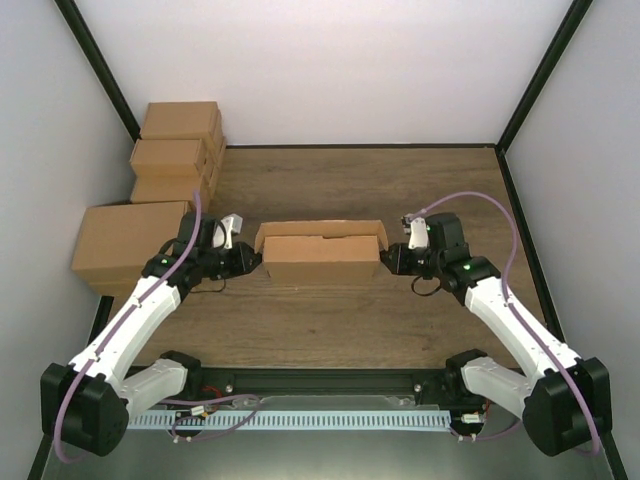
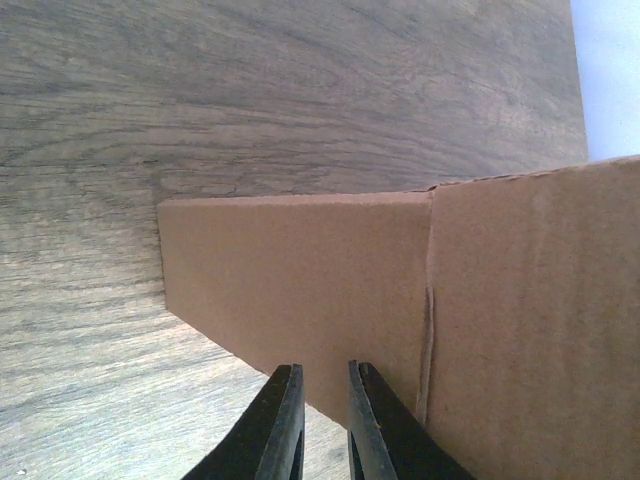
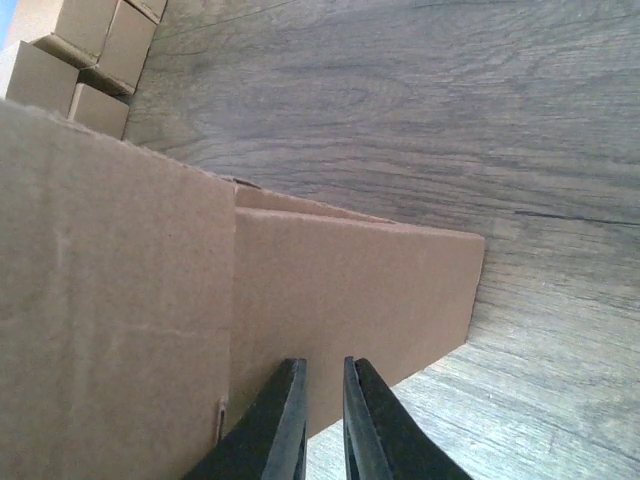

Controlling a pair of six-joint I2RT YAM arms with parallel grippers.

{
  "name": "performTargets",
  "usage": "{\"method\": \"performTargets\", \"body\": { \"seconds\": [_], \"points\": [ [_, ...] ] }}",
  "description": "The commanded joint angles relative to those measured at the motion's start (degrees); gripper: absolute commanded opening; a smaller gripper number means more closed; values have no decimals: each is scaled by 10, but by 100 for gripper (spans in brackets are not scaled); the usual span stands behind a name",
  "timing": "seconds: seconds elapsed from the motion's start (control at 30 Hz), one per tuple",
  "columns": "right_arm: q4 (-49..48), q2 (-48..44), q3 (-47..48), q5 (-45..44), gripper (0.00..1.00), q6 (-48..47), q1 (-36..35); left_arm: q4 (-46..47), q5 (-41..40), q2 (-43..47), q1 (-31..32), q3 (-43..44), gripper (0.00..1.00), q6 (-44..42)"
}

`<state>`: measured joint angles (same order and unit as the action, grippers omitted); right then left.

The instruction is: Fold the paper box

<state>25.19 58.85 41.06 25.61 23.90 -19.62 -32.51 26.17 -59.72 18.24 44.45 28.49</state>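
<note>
The paper box [image 1: 322, 255] is a plain brown cardboard piece standing partly folded in the middle of the wooden table, its top flaps loose. My left gripper [image 1: 252, 258] is at its left end and my right gripper [image 1: 388, 258] at its right end. In the left wrist view the left gripper [image 2: 325, 368] is nearly shut, holds nothing, and its tips meet the face of the box's end flap [image 2: 300, 280]. In the right wrist view the right gripper [image 3: 324, 362] stands the same way against the other end flap [image 3: 350, 290].
Three smaller brown cartons [image 1: 180, 120] are stacked at the back left by the wall, also showing in the right wrist view [image 3: 80, 50]. A larger carton [image 1: 125, 245] sits just left of my left arm. White walls enclose the table.
</note>
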Motion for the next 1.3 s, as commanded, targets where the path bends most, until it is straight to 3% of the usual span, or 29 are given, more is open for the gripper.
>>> {"method": "performTargets", "body": {
  "seconds": [0.0, 0.77, 1.0, 1.27],
  "points": [
    [-22, 16, 13, 57, 13, -14, -17, 24, 62, -9, 20, -8, 15, -4],
    [-41, 51, 39, 20, 13, -21, -17, 43, 29, -46, 18, 15, 15, -22],
    [-20, 41, 42, -26, 14, -28, -16, 7, -29, -28, 14, 20, 25, -32],
    [-6, 23, 32, -49, 24, -31, -15, -26, -66, -11, 12, 26, 34, -35]
  ]
}}
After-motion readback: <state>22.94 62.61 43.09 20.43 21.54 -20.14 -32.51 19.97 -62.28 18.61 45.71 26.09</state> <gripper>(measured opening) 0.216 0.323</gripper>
